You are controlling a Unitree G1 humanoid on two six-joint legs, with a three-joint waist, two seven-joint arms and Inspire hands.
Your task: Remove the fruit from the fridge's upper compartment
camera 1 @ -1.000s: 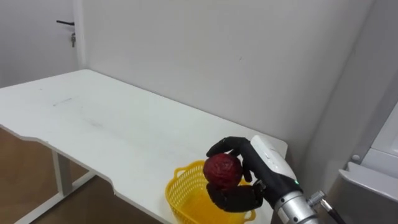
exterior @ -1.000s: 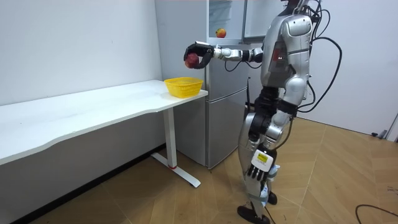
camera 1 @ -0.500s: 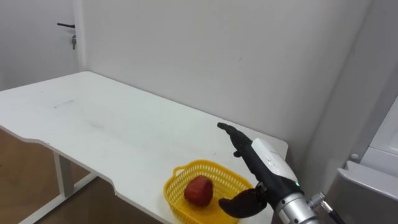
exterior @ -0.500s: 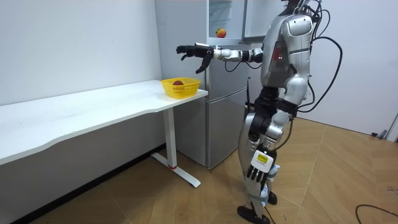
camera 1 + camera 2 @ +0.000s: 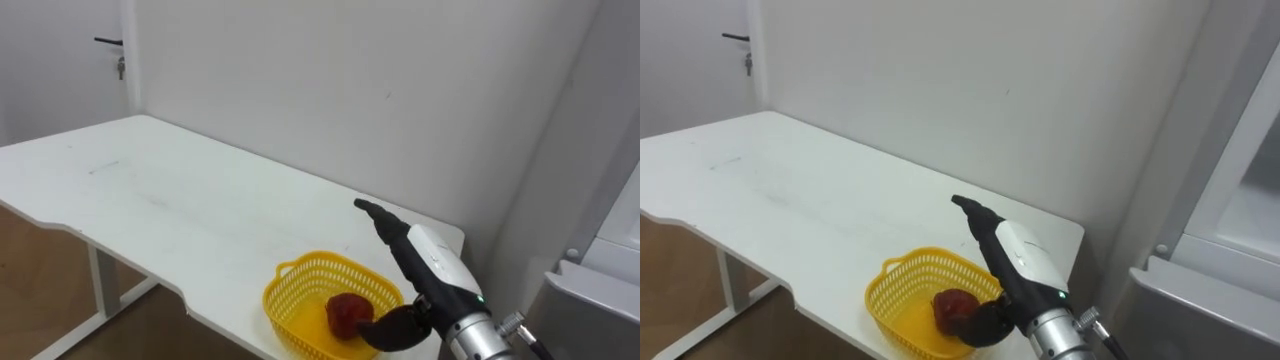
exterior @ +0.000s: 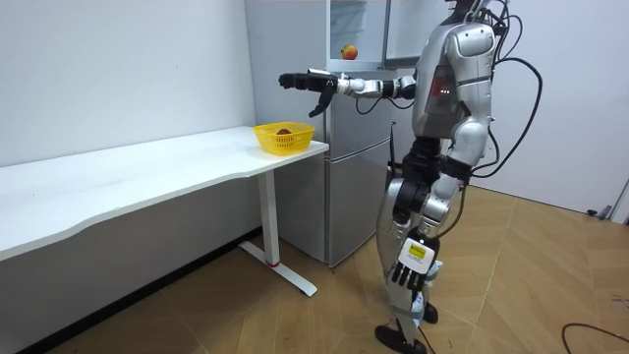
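Note:
A dark red round fruit [image 5: 347, 312] lies inside the yellow basket [image 5: 290, 285] near the table's right end. My right hand [image 5: 432, 262] hovers above the basket's right side, open, its fingers [image 5: 376, 214] stretched straight toward the wall and nothing in it. In the right eye view the fruit [image 5: 953, 308] rests in the basket [image 5: 890, 285] just left of the right hand [image 5: 1018, 252]. In the room view I stand before the fridge [image 6: 354, 157] with my right hand [image 6: 300, 81] held out over the basket [image 6: 285, 138].
The long white table [image 5: 150, 200] runs off to the left along the wall. The fridge [image 5: 1230, 200] stands close on my right, its upper door open. Another fruit [image 6: 348, 51] sits on an upper fridge shelf. A door with a handle [image 5: 106, 40] is at the far left.
My right hand opened and let go of the red fruit, which dropped into the basket and rolled to its right side. The hand stays spread above it.

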